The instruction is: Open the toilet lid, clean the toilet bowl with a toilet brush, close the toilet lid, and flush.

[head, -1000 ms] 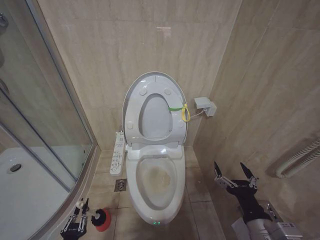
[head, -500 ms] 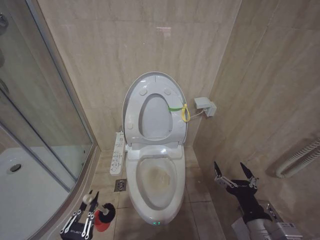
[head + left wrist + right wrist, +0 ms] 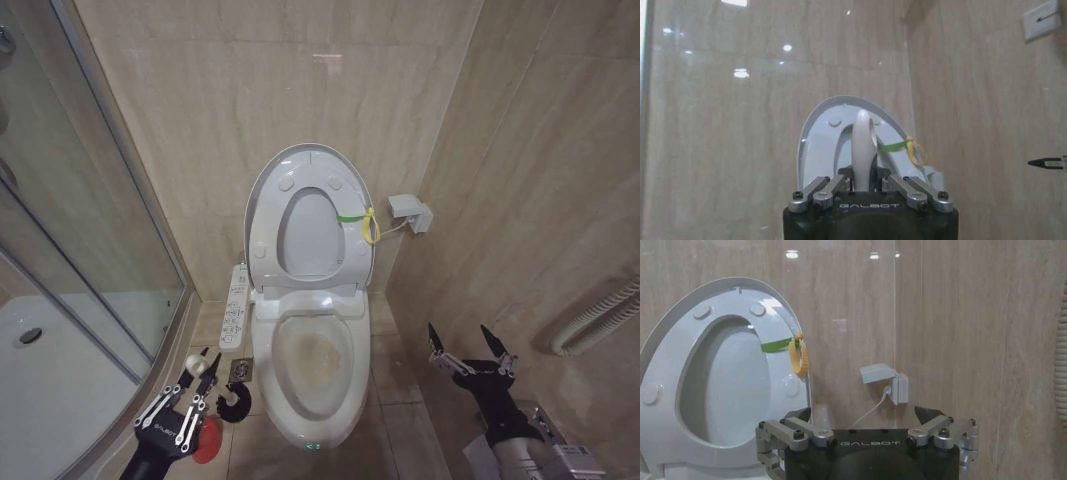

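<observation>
Between left tool (image 3: 205, 378) fingers: toilet brush (image 3: 232, 402), gripped. Lid up; scrubbing pending. Next: swing head into toilet bowl (image 3: 312, 368). Right tool (image 3: 470, 349) open, idle.

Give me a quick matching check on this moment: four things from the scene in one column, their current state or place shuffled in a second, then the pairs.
Things:
1. toilet lid
2. toilet brush
3. right gripper
4. toilet bowl

States or places:
A. fingers open, holding nothing, low by the right wall
B. stained yellowish-brown inside, uncovered
C. raised upright against the back wall
D. gripped by the left gripper, black head lifted clear of the red holder

Pairs: 1-C, 2-D, 3-A, 4-B
</observation>
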Motion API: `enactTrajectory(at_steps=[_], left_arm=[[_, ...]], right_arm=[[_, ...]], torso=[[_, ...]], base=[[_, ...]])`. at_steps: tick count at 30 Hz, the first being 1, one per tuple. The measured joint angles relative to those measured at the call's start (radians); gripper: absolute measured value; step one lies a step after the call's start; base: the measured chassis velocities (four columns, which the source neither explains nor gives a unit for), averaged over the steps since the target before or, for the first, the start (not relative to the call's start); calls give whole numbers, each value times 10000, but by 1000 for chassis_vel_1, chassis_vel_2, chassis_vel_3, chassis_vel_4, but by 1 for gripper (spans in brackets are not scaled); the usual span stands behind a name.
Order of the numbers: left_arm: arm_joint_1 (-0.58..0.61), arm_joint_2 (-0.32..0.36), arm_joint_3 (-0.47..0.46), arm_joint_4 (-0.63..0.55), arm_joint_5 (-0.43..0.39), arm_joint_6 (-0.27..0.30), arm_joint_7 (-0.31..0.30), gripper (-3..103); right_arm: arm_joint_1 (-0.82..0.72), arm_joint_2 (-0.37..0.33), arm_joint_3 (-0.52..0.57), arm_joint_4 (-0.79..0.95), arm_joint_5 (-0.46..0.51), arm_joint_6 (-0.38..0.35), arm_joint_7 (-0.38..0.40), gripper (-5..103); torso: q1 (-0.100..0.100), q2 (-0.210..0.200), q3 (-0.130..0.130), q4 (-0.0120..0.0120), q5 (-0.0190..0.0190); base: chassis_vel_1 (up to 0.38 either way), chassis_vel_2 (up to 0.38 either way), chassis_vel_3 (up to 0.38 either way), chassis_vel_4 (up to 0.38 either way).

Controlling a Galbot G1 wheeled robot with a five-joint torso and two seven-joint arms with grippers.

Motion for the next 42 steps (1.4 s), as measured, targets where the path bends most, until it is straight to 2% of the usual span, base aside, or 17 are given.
enactTrajectory(at_steps=[5,10,13,14,17,18,20,25,35,42], left_arm=[[-1009,513,-101,304,-405,217,302,21],[-1587,1024,-124,697,-795,413,333,21],[-2194,1610,-37,1290,-1273,511,435,21],[-2194,1610,-37,1290,-1273,511,435,21],[-2913,2298,165,1992,-1719,572,503,21],[-2913,2298,165,1992,-1719,572,503,21],[-3451,2849,305,2452,-2065,575,583,21],[-4265,3650,548,2700,-2529,757,620,21],[-5727,4261,1510,3455,-3019,822,646,21],[-6664,4482,2695,4155,-3138,783,647,21]], right_arm=[[0,-1,-1,0,0,0,-1,100],[0,0,0,0,0,0,0,100],[0,0,-1,0,0,0,0,100],[0,0,-1,0,0,0,0,100],[0,0,-1,0,0,0,0,100],[0,0,-1,0,0,0,0,100],[0,0,-1,0,0,0,0,100],[0,0,0,0,0,0,0,100],[0,-1,-1,0,0,0,0,100],[0,0,-1,0,0,0,0,100]], torso=[[0,0,1,0,1],[0,0,1,0,0],[0,0,1,1,0],[0,0,1,1,0],[0,0,1,0,-2],[0,0,1,0,-2],[0,0,1,0,-2],[0,0,1,1,1],[0,0,1,2,1],[0,0,1,2,1]], base=[[0,0,0,0],[0,0,0,0],[0,0,0,0],[0,0,0,0],[0,0,0,0],[0,0,0,0],[0,0,0,0],[0,0,0,0],[0,0,0,0],[0,0,0,0]])
